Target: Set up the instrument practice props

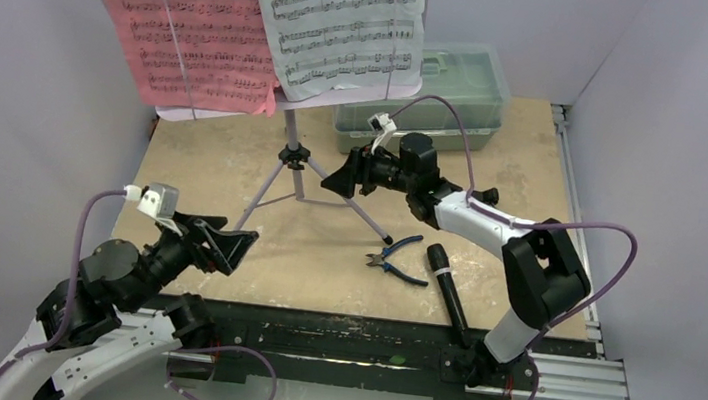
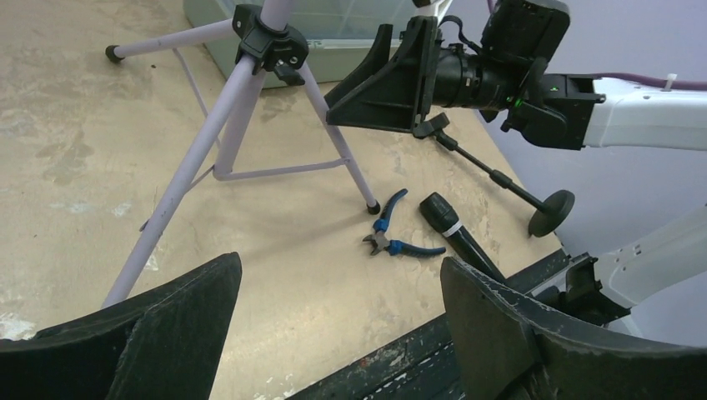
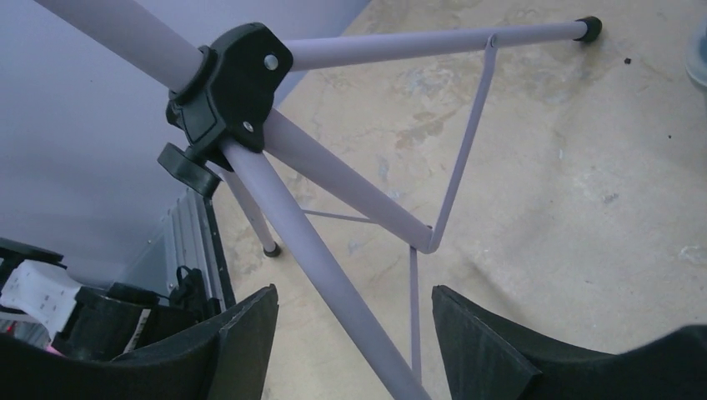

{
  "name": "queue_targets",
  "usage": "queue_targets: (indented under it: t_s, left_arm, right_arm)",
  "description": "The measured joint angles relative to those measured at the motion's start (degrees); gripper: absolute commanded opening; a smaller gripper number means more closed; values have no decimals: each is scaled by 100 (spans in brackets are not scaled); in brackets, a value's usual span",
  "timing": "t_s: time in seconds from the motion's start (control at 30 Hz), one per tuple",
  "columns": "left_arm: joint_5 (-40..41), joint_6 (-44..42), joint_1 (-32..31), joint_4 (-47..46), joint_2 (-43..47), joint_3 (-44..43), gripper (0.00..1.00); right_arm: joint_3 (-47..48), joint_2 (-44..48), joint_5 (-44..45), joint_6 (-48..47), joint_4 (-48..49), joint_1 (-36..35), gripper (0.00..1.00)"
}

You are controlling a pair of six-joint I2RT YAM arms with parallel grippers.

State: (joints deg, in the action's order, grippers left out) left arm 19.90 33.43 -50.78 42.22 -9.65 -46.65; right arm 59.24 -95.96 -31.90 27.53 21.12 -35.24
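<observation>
From above, the pale lilac music stand (image 1: 291, 133) stands on its tripod at the back left of the worktop (image 1: 214, 159). It carries a pink sheet (image 1: 184, 25) and a white sheet (image 1: 345, 23) side by side. A translucent green toolbox (image 1: 470, 77) sits behind it. The black microphone (image 1: 446, 293) lies near the front edge, with blue-handled pliers (image 1: 398, 261) just beside it. The right fingers (image 1: 342, 181) are at the tripod legs, while the left fingers (image 1: 227, 243) hover front-left, apart from the stand.

The left wrist view shows the left fingers spread wide and empty. Beyond them, the black round-based stand (image 2: 504, 182) slants below the right wrist.

In the right wrist view, the right fingers are open, one on either side of a tripod leg, with a gap showing on each side.
</observation>
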Motion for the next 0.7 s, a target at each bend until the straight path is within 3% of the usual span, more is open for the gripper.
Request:
queue_targets:
  t_s: [0.4,0.63,0.7]
  left_arm:
    - [374,103,-2,-24,-623,66,85]
    - [396,101,-2,-101,-918,157,84]
    - [420,101,-2,-107,-870,160,84]
  right_arm:
    - [-83,-197,-251,269,710,-13,38]
    - [-129,-468,-466,105,1305,-136,3]
    - [-118,-588,-584,-61,1545,-216,0]
